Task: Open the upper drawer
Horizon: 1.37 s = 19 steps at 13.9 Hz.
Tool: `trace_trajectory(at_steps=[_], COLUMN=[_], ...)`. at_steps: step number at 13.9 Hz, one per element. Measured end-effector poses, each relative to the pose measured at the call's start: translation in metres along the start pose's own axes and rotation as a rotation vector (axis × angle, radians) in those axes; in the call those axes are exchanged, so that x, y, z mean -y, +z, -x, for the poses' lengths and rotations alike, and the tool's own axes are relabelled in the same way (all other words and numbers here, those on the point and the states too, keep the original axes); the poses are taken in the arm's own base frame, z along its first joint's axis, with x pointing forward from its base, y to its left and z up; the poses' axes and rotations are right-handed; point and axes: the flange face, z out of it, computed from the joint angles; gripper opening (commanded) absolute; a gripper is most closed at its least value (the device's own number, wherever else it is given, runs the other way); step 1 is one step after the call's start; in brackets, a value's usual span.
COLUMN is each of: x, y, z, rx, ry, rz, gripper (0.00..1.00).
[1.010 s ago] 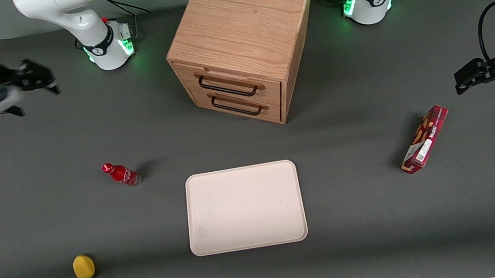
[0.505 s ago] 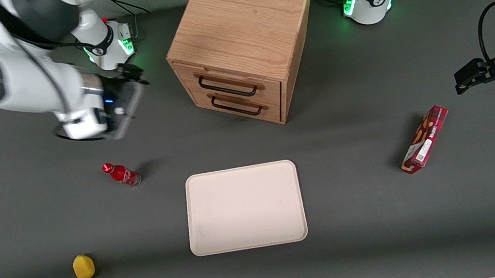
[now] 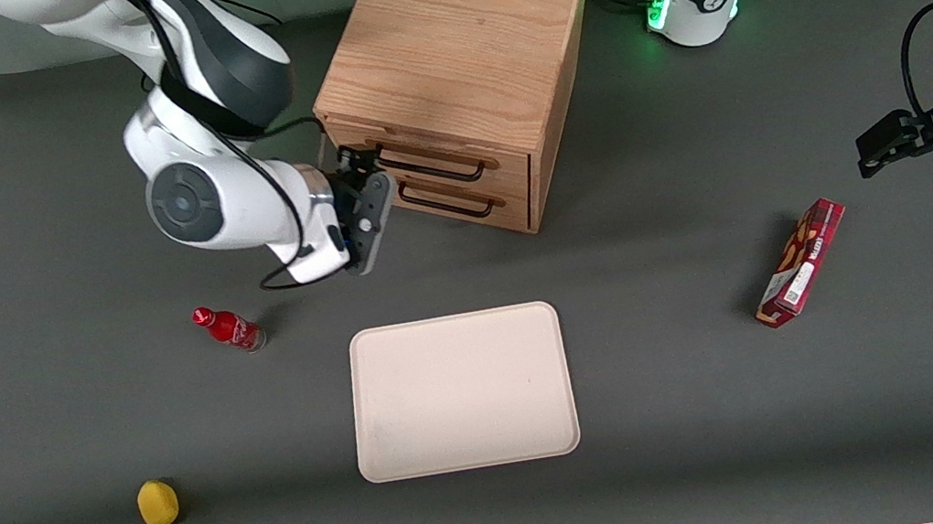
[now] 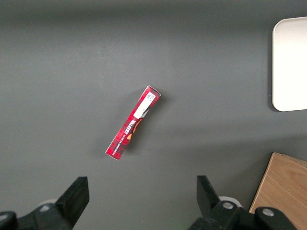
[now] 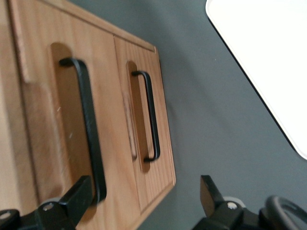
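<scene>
gripper (image 3: pixel 353 168) was at the front of the cabinet (image 3: pixel 452 42), at the working-arm end of the upper drawer (image 3: pixel 437 160), close to the end of its black handle (image 3: pixel 429 167). in the wrist view the gripper (image 5: pixel 144 201) had its fingers spread wide apart, nothing between them; one fingertip (image 5: pixel 79 191) sat over the end of the upper handle (image 5: pixel 88 134), contact couldn't be told. upper drawer (image 5: pixel 57 120) looked closed, front flush with the cabinet face. lower drawer (image 3: pixel 457 199) just under it, also closed, its handle (image 5: pixel 151 115) untouched.

cabinet stood on the grey table (image 3: pixel 734 444), farther from the front camera than the tray (image 3: pixel 460 390). red bottle (image 3: pixel 229 328) stood on the table near the arm, nearer the camera than the gripper. yellow ball (image 3: pixel 158 503) nearer still, well apart from the bottle. red box (image 3: pixel 801 262) lay toward the parked arm's end; left wrist view showed it (image 4: pixel 133 123) flat on the table, tray corner (image 4: pixel 290 62) nearby.
</scene>
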Motion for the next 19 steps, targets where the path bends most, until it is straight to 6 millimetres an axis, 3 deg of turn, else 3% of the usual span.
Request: trace_trajectory(at_steps=[4,12,19], x=[0.008,0.027,0.021], y=[0.031,0.054,0.063], z=[-0.020,-0.025,-0.026], rx=[-0.010,-0.001,-0.004], ry=[0.021,0.005,0.039], rz=[-0.021,-0.032,-0.028], gripper=[1.00,1.00,1.00])
